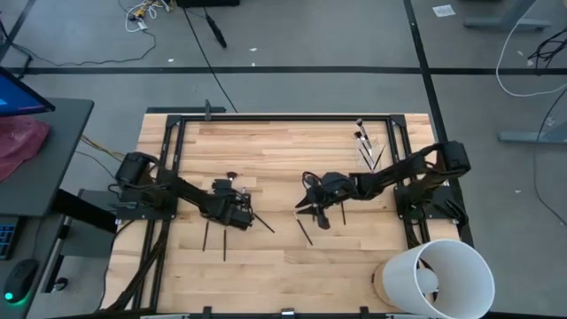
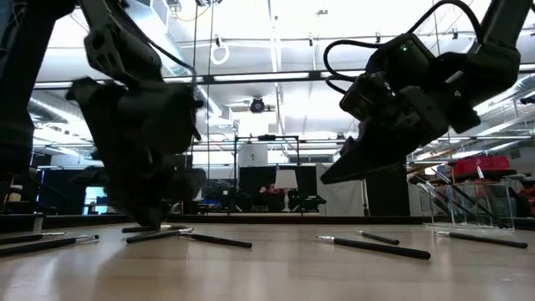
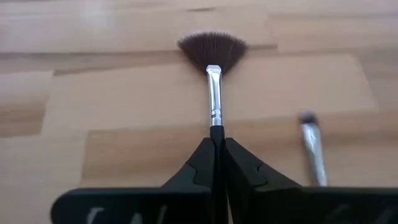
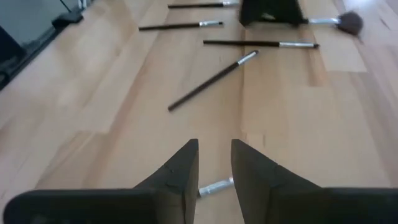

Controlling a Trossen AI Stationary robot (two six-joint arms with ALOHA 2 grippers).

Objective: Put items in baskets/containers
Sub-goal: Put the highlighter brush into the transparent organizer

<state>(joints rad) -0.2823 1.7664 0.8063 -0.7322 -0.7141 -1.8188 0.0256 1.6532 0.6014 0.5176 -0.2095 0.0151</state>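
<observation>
1. Left gripper [image 1: 232, 197]: low over the left-centre of the wooden table [image 1: 283, 257], its fingers [image 3: 202, 165] pressed together on the dark handle of a fan brush [image 3: 212, 68].
2. Fan brush: long axis runs straight on from the closed fingers; silver ferrule and spread dark bristle fan point away from the gripper, toward the far side of the table in the high view. Whether it lies on the wood or is lifted, I cannot tell.
3. Second brush [image 3: 312, 146]: lies just beside the left gripper, roughly parallel to the fan brush, small dark tip pointing the same way.
4. Loose brushes [image 4: 214, 79]: several lie flat between and around the two grippers, at mixed angles; one sits diagonal, the others near parallel to each other, silver ferrules toward one side.
5. Right gripper [image 1: 317, 208]: held just above the table centre, jaws spread apart with nothing between them; a silver-ended brush [image 4: 214, 186] lies crosswise on the wood below the gap.
6. Clear cup [image 1: 369, 146]: stands at the far right of the table holding a few brushes upright, heads up.
7. White bucket [image 1: 438, 279]: near right corner.
</observation>
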